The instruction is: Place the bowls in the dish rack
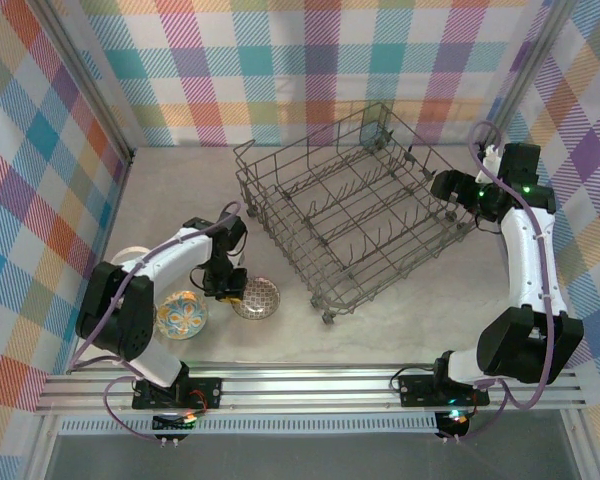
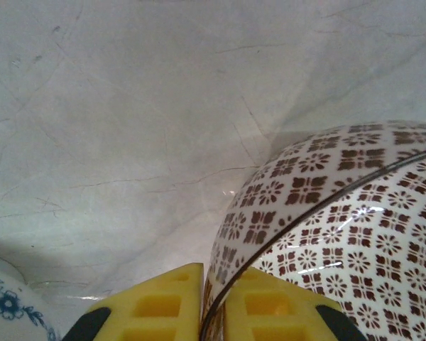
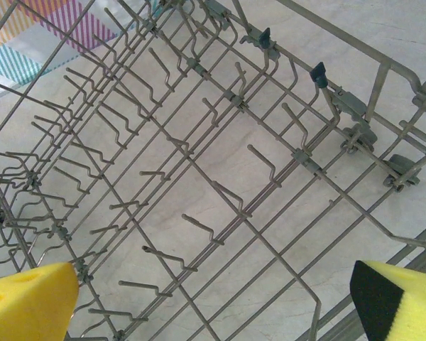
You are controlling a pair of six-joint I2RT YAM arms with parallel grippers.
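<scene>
Yellow foam left pincer clamps rim of glossy brown-patterned bowl; right pincer gapes.

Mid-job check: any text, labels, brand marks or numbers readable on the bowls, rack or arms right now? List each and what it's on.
No readable word, brand, number or sign in any view.
brown-patterned bowl: repeating flower motif only, no lettering.
dish rack: bare grey wire, no tag visible.
right arm: green lights, no legible marking.
</scene>
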